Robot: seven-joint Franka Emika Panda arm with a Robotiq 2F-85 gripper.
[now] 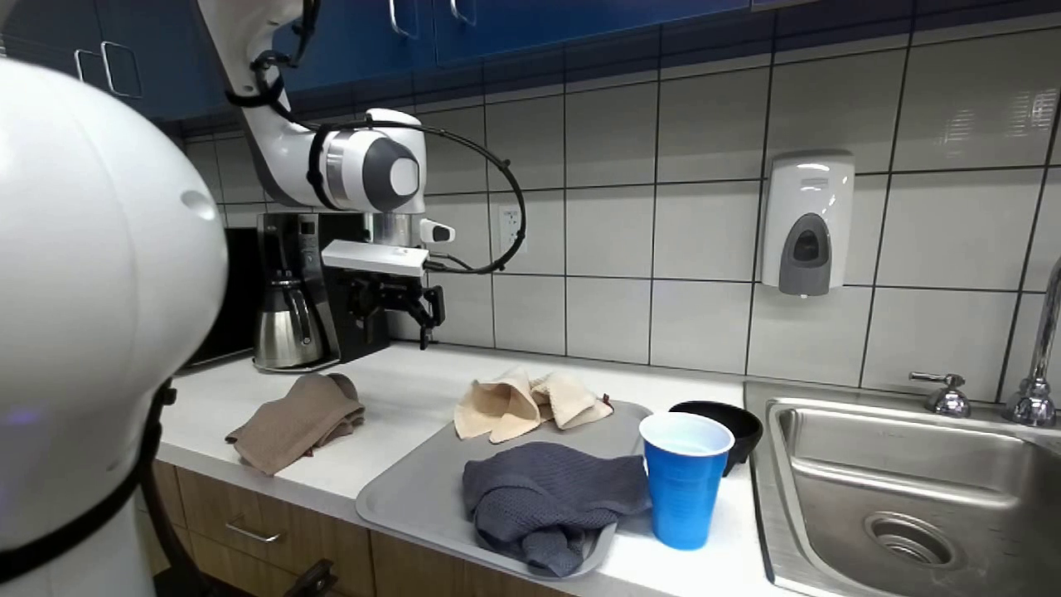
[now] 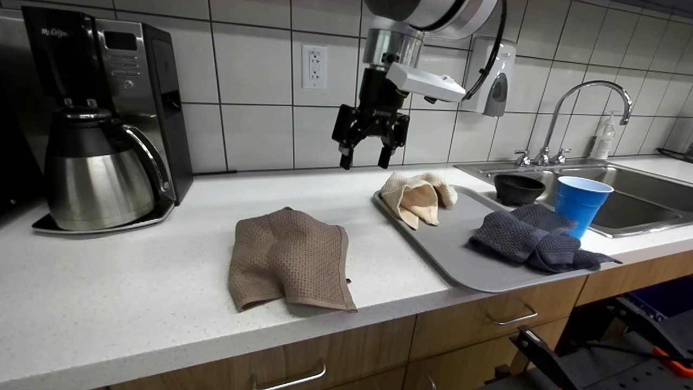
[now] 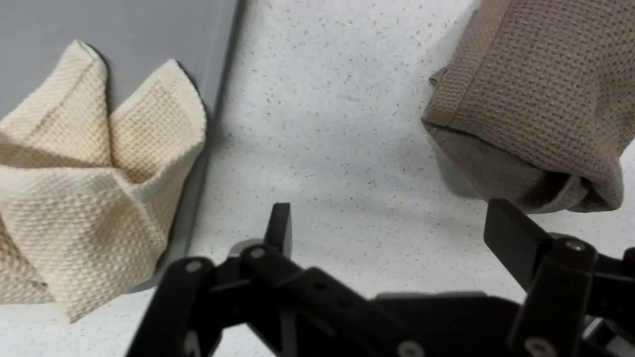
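Between cloth edges (image 3: 191, 116), spread tool (image 2: 365, 161) aloft

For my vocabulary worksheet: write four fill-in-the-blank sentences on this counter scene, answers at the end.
1. The gripper holds nothing; its jaws stand ____.
2. The beige cloth and the dark cloth both lie mostly on the gray ____.
3. The plastic cup near the black bowl is ____ on the outside.
4. In the wrist view, the brown cloth lies on the ____-hand side.
Missing words: open; tray; blue; right.
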